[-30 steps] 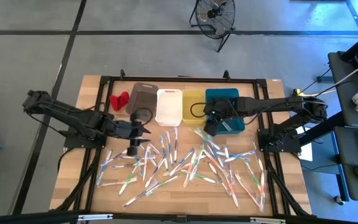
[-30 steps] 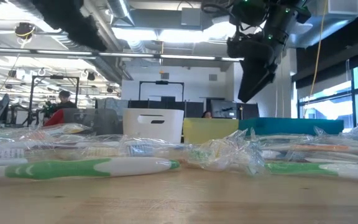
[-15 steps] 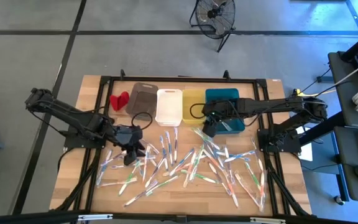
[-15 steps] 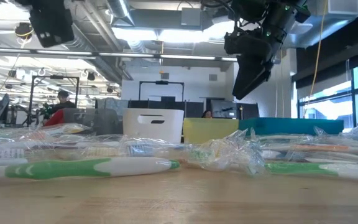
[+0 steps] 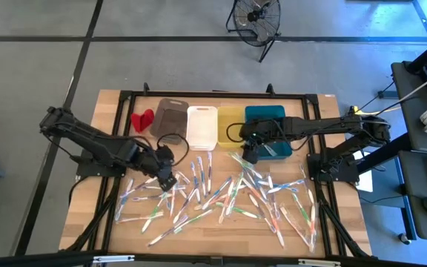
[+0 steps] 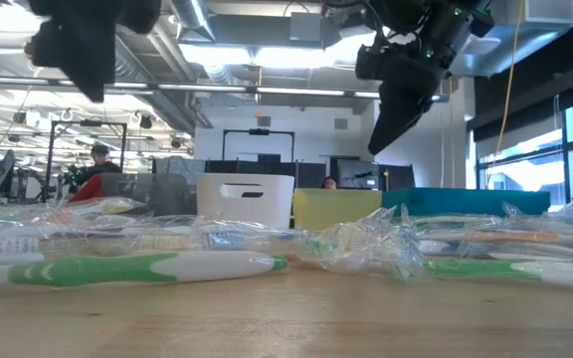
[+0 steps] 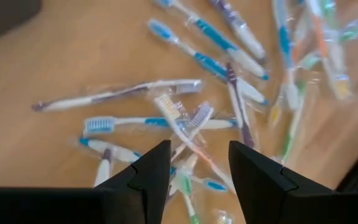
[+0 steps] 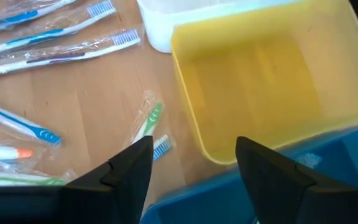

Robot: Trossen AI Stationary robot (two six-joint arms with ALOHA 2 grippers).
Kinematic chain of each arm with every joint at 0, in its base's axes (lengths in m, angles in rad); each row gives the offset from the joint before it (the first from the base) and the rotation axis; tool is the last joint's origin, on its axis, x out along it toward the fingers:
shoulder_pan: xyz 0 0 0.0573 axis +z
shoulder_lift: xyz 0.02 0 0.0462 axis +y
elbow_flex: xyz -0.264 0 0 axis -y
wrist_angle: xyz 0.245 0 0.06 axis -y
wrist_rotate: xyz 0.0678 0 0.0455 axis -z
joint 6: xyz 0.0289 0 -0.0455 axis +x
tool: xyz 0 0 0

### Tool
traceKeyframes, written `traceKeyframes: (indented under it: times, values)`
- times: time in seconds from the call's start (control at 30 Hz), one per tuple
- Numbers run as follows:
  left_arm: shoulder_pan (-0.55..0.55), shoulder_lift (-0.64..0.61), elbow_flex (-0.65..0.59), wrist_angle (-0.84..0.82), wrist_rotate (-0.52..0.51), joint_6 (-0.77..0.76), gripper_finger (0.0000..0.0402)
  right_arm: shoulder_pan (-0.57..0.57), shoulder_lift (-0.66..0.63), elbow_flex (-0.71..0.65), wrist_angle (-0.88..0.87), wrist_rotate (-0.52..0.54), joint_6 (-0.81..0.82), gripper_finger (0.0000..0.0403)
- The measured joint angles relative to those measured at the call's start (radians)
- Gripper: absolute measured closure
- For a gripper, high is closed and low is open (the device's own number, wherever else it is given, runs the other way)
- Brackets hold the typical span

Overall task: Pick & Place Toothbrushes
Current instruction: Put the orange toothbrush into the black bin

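Observation:
Several wrapped toothbrushes [image 5: 221,193] lie scattered flat on the wooden table, white with blue, green, pink or orange. My left gripper [image 5: 169,179] hovers open over the left part of the pile, pointing steeply down; between its fingers in its wrist view lie crossed toothbrushes [image 7: 185,121], untouched. My right gripper [image 5: 248,156] hangs open above the near edge of the yellow bin [image 8: 253,74], where it meets the teal bin [image 8: 229,199]. A green toothbrush [image 8: 149,123] lies on the table beside that bin. Both grippers hang well above the table in the low view, left gripper [image 6: 80,50] and right gripper [image 6: 394,99].
Four bins stand in a row at the far side: grey [image 5: 170,115], white [image 5: 202,126], yellow [image 5: 230,124], teal [image 5: 267,127]. A small red object [image 5: 142,119] lies left of the grey bin. Bare wood [image 5: 110,230] shows at the near left corner.
My left gripper has moved a little toward the near edge, over the left part of the toothbrush pile, and has rolled about its wrist while tipping further down. My right gripper has stayed in place and rolled slightly. No toothbrush has moved.

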Motion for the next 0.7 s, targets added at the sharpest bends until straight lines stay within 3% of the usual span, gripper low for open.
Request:
traceKeyframes:
  times: [0.37, 0.7]
  values:
    - [-0.036, 0.138, 0.0, 0.013, -0.016, -0.235, 0.0245, 0.001, 0.0, 0.0, 0.022, -0.001, -0.072, 0.0195]
    - [-0.074, 0.22, 0.0, 0.065, -0.049, -0.359, 0.0245, 0.006, 0.0, 0.0, 0.015, -0.076, -0.072, 0.021]
